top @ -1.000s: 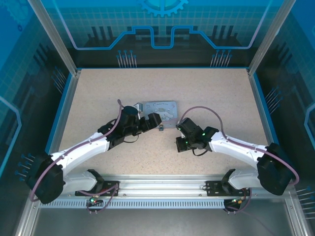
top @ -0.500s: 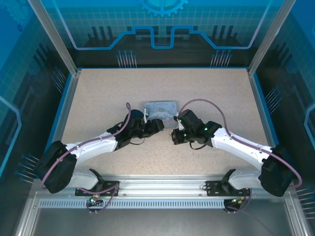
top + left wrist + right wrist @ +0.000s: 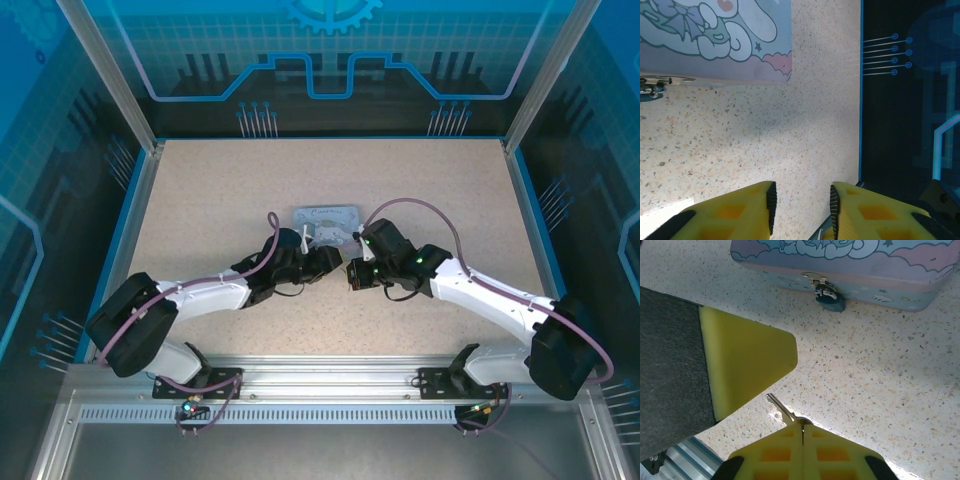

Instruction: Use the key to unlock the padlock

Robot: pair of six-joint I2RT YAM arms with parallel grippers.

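Two yellow fingers of the right gripper (image 3: 802,427) pinch the key (image 3: 780,408), with its whole blade and the edge of its bow poking out. The left gripper (image 3: 800,202) stands parted over the speckled table (image 3: 740,145). Beyond, the padlock (image 3: 830,300) hangs at the latch of the tin (image 3: 855,267), apparently closed. From overhead it is too small to make out.

a pale cartoon tin (image 3: 325,218) lies on the speckled table (image 3: 200,200).
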